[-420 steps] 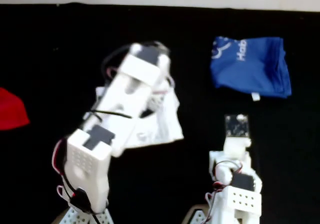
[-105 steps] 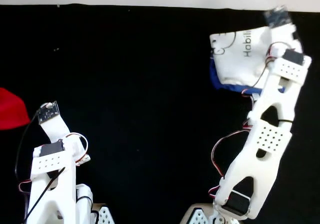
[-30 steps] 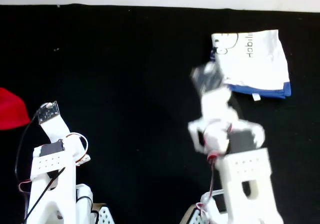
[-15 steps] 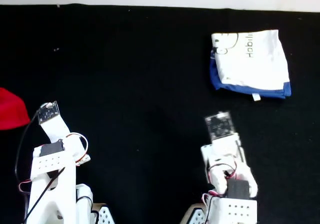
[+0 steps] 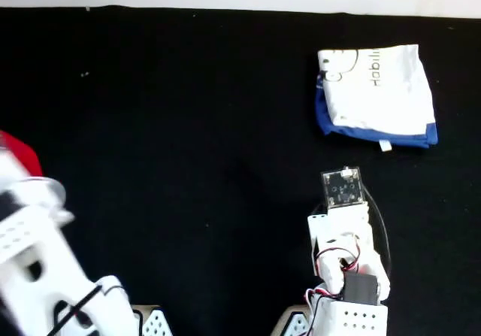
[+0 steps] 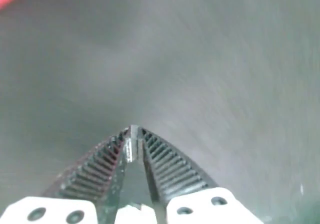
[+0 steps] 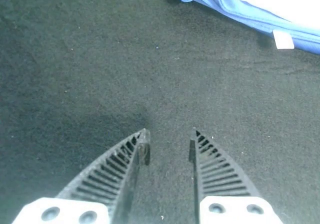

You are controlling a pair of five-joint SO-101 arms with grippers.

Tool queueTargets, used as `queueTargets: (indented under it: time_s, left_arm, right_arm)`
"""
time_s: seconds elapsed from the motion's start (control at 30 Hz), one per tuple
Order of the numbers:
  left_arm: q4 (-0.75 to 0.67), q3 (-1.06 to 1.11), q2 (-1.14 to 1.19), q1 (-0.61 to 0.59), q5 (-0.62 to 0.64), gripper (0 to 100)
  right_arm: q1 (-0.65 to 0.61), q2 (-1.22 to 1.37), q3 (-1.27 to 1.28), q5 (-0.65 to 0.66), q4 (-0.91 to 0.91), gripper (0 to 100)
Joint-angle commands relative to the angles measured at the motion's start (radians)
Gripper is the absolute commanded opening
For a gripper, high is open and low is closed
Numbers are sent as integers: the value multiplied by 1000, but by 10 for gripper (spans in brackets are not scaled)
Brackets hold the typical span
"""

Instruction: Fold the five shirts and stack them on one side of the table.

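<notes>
Left gripper (image 6: 132, 136): clenched, ribbed fingertips meeting, nothing between them. It sits over a bare patch of the black cloth-covered worktop (image 5: 188, 125); can't tell whether the tips touch the surface.

The left arm (image 5: 34, 268) is at the near left edge in the high view, blurred. It overlaps the red fabric piece (image 5: 22, 152) lying at the left edge of the worktop.

Right gripper (image 7: 168, 140): released, fingers a moderate gap apart, empty, over bare worktop. The right arm (image 5: 347, 261) is at the near edge, right of centre, well apart from the stack.

Far right of the worktop: white folded shirt with dark print (image 5: 379, 84) lies flat on top of the blue folded shirt (image 5: 327, 118). Blue shows under it along the near and left edges. A small white tag (image 5: 385, 146) sticks out at the stack's near edge. In the right wrist view the stack's blue edge and tag lie beyond the fingertips, not touching them.
</notes>
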Motion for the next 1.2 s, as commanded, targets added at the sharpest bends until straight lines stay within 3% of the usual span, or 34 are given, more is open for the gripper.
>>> queueTargets:
  time_s: [0.0,0.1,0.23,0.5,0.97,1.03,1.1,1.17]
  left_arm:
    - [12,-219,127,-213,-169,139]
    - [-23,-387,351,-312,-195,219]
    - [-6,-694,653,-374,-192,227]
    - [48,-1257,1040,-341,-83,227]
    - [46,-1627,1477,-283,-87,221]
    - [51,-1655,1489,-278,-87,149]
    - [80,-1690,1484,-268,-84,3]
    - [137,-1735,1472,-239,-84,30]
  right_arm:
    - [10,-15,136,-14,12,131]
    - [10,-15,136,-14,12,131]
    - [10,-15,136,-14,12,131]
    - [10,-15,136,-14,12,131]
    - [8,-15,136,-14,12,131]
    - [8,-15,136,-14,12,131]
    - [8,-15,136,-14,12,131]
    - [8,-15,136,-14,12,131]
